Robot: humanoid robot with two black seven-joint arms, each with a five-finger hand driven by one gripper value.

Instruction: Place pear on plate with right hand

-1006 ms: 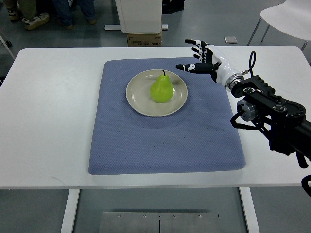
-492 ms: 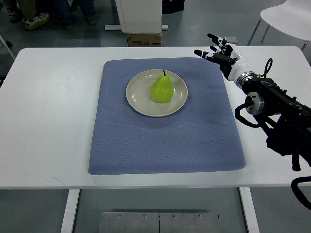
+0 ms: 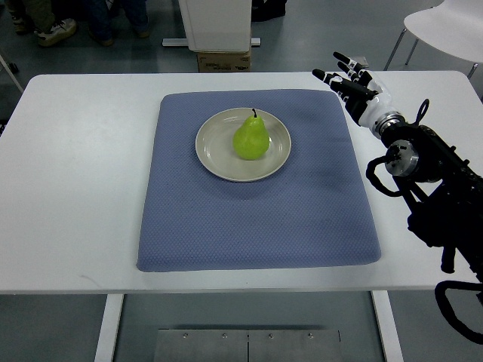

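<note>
A white tabletop (image 3: 83,173) fills most of the view, and a blue-grey mat (image 3: 256,219) covers its middle, leaving wide bare margins to the mat's left and a narrower strip to its right. On the far half of the mat sits a round cream plate (image 3: 215,154), and the plate holds one thing: the pear (image 3: 251,138), lying near the plate's centre with plate rim showing all round it. The pear is yellow-green, broad at the base and narrowing toward a short dark stem that points to the mat's far edge. The near half of the mat is open. The right arm comes in beyond the mat's right edge, and the right hand (image 3: 353,81) hovers just off the mat's far right corner, fingers (image 3: 332,76) spread apart and holding nothing, well clear of the plate.
</note>
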